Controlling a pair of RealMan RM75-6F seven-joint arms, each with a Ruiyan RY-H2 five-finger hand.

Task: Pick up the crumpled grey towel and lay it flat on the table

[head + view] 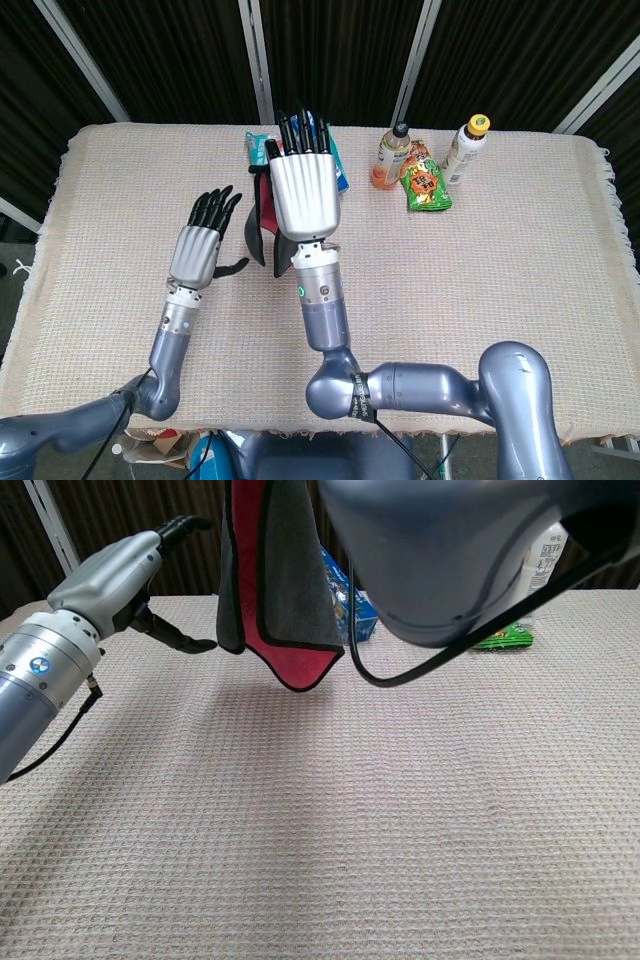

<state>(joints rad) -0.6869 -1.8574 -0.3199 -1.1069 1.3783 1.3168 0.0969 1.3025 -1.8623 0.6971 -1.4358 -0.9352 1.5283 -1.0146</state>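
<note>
The towel (pixel 285 590) is grey outside with a red inner face and a black hem. It hangs folded in the air above the table, its lowest corner clear of the cloth. In the head view only a strip of the towel (pixel 262 222) shows to the left of my right hand (pixel 301 190), which holds it from above, fingers pointing away. My left hand (pixel 201 252) is raised just left of the towel, fingers spread, thumb reaching toward the towel's edge. In the chest view the left hand (pixel 120 575) holds nothing and its thumb tip is close to the hanging cloth.
A beige waffle-weave cloth (pixel 500 270) covers the table. Along the far edge stand an orange-drink bottle (pixel 392 156), a white bottle with a yellow cap (pixel 466 148), a green snack packet (pixel 424 180) and blue-and-white packets (pixel 350 605) behind the towel.
</note>
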